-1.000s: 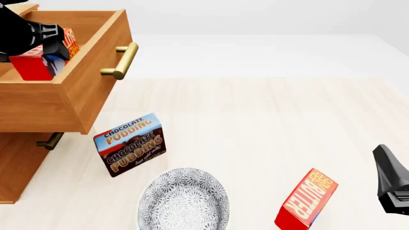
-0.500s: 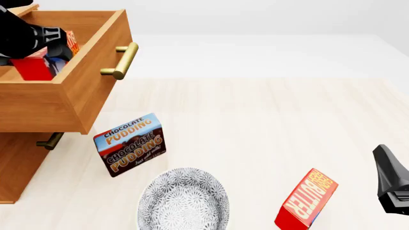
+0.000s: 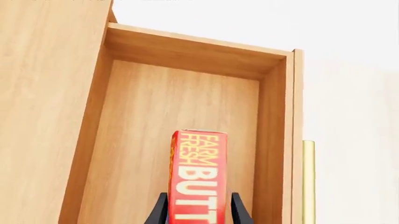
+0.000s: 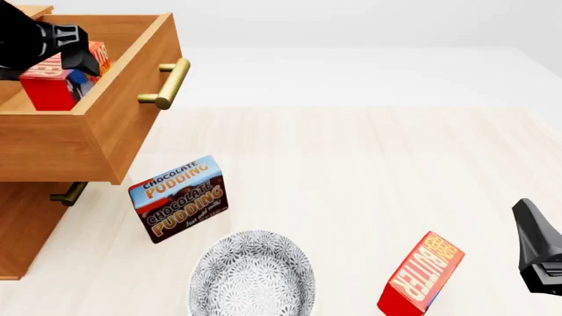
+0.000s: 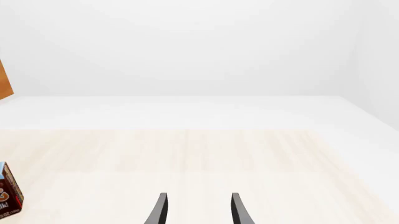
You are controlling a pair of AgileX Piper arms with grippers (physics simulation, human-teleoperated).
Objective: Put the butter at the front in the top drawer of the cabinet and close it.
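The top drawer (image 4: 114,125) of the cabinet (image 4: 22,227) is pulled open, and its brass handle (image 4: 165,83) points to the right. One butter (image 4: 49,89) stands inside the drawer. My left gripper (image 4: 77,64) is just above it. In the left wrist view the butter (image 3: 198,172) sits between the spread fingers (image 3: 160,210) with a thin gap on each side, so the gripper is open. The second butter (image 4: 422,275) stands tilted on the table at the front right. My right gripper (image 4: 537,247) is beside it, open and empty (image 5: 198,210).
A Chocolate Pudding box (image 4: 178,197) stands in front of the cabinet and also shows in the right wrist view (image 5: 7,191). A patterned grey bowl (image 4: 253,273) sits at the front middle. The lower drawer's handle (image 4: 68,193) sticks out under the open drawer.
The left gripper lowered the butter into the drawer, then rose a little, leaving the box inside. The right arm has not moved.
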